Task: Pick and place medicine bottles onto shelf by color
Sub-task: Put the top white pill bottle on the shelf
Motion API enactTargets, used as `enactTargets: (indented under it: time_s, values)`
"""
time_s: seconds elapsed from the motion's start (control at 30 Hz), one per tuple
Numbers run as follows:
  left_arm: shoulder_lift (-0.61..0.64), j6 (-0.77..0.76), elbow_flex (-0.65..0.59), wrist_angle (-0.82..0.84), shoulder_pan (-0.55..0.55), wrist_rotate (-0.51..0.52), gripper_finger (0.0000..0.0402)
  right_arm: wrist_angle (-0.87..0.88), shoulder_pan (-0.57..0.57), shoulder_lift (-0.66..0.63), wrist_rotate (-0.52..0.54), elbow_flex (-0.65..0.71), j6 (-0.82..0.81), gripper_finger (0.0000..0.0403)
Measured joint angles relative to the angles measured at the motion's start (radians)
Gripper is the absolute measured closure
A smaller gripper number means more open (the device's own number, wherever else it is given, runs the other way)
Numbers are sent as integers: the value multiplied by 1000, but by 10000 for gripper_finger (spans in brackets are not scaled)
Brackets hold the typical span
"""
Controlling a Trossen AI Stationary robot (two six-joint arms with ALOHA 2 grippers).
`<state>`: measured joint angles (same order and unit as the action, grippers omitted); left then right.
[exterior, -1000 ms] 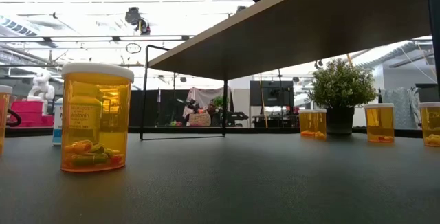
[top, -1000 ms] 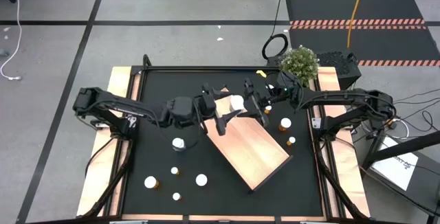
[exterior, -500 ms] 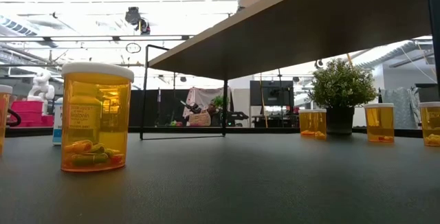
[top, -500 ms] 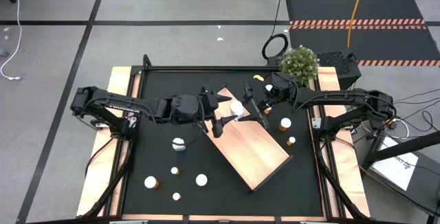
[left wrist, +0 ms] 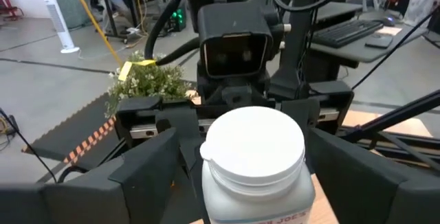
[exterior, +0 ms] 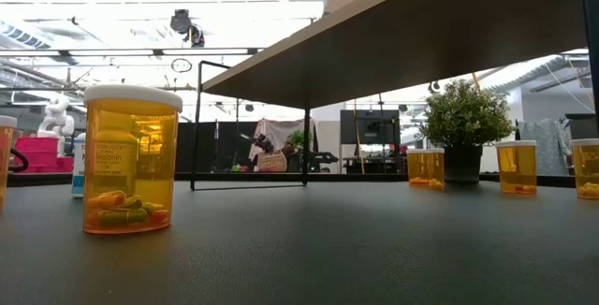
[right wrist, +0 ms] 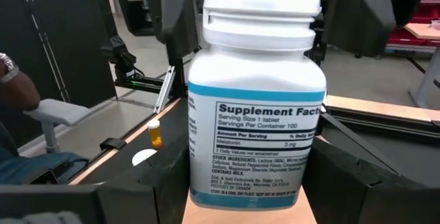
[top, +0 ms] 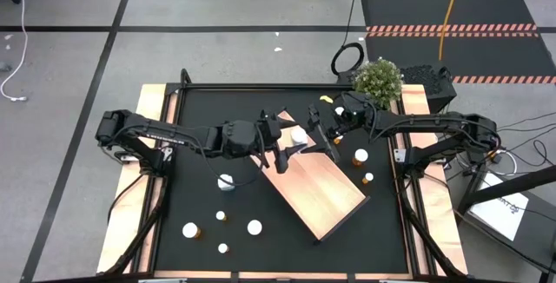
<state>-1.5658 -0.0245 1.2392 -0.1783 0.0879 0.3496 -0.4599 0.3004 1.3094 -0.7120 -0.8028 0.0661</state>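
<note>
White supplement bottle [right wrist: 254, 100] upright on the shelf [top: 321, 187] end — left gripper [top: 291, 150] and right gripper [top: 320, 131] flank it, both spread apart.

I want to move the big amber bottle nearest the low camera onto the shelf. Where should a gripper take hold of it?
Probably from straight above, fingers closing across the round white cap or just under it. The amber bottle stands upright on the black mat with open space around it, and its cap overhangs the body, so the rim should keep it from slipping.
</note>
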Motion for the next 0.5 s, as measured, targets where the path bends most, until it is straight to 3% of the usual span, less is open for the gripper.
enactTargets:
  time_s: [0.3,0.5]
  values:
    - [0,-2,0,2,0,-2,198,1,0,0,8,0,14,177]
    - [0,-6,0,8,0,-5,214,2,0,0,9,0,29,177]
